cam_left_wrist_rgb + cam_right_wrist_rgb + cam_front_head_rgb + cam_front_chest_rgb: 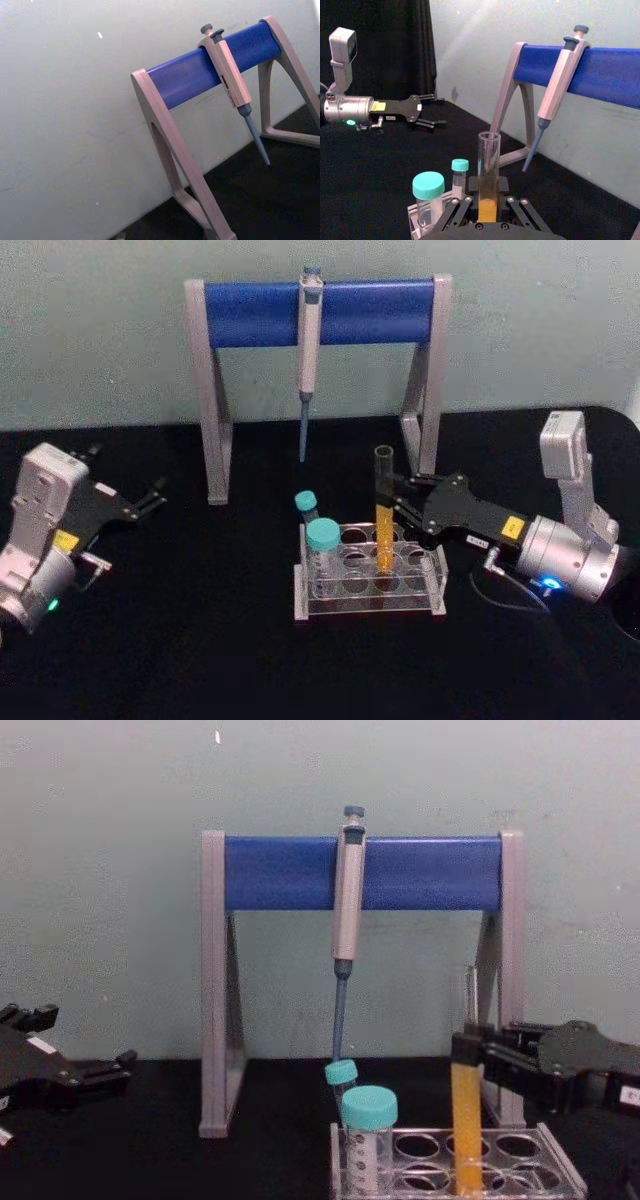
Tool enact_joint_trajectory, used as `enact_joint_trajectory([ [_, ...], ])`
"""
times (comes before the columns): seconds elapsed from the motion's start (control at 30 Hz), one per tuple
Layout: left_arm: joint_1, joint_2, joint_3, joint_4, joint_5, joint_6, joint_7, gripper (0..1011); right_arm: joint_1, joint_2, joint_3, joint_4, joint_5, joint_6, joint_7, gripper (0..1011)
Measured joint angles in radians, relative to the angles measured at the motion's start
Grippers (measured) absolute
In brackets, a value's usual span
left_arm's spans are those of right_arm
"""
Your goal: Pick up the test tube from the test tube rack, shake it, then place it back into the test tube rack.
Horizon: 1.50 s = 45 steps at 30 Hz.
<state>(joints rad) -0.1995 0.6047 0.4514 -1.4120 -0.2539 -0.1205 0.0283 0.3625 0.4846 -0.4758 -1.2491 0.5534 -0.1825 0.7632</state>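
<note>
The test tube (pixel 384 502), long and clear with orange-yellow liquid in its lower half, stands upright in a back-row hole of the clear test tube rack (pixel 370 604) at the table's middle. My right gripper (pixel 393 508) reaches in from the right and is shut on the test tube at mid-height, just above the rack. In the right wrist view the test tube (pixel 489 160) rises between the fingers of the right gripper (pixel 489 209). The chest view shows a black pad against the test tube (pixel 466 1120). My left gripper (pixel 135 472) rests open at the far left, away from the rack.
Two teal-capped tubes (pixel 322 536) occupy the rack's left end. Behind the rack stands a grey-and-blue pipette stand (pixel 320 310) with a pipette (pixel 310 350) hanging from its bar. A black cloth covers the table, and a pale wall is close behind.
</note>
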Motion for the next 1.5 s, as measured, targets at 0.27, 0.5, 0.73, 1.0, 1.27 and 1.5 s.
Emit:
enact_joint_trajectory([
  [0.27, 0.0, 0.0, 0.0, 0.0, 0.0, 0.0, 0.0, 1001, 0.002, 0.001, -0.006, 0.004, -0.011, 0.008, -0.003, 220],
  [0.5, 0.0, 0.0, 0.0, 0.0, 0.0, 0.0, 0.0, 1001, 0.002, 0.002, -0.008, 0.004, -0.02, 0.011, -0.012, 220],
  [0.73, 0.0, 0.0, 0.0, 0.0, 0.0, 0.0, 0.0, 1001, 0.001, 0.002, -0.008, 0.002, -0.023, 0.016, -0.015, 220],
  [1.0, 0.0, 0.0, 0.0, 0.0, 0.0, 0.0, 0.0, 1001, 0.0, 0.003, -0.008, 0.002, -0.023, 0.016, -0.015, 220],
  [1.27, 0.0, 0.0, 0.0, 0.0, 0.0, 0.0, 0.0, 1001, 0.0, 0.003, -0.007, 0.002, -0.024, 0.017, -0.015, 222],
  [1.5, 0.0, 0.0, 0.0, 0.0, 0.0, 0.0, 0.0, 1001, -0.001, 0.003, -0.008, 0.004, -0.028, 0.02, -0.015, 426],
])
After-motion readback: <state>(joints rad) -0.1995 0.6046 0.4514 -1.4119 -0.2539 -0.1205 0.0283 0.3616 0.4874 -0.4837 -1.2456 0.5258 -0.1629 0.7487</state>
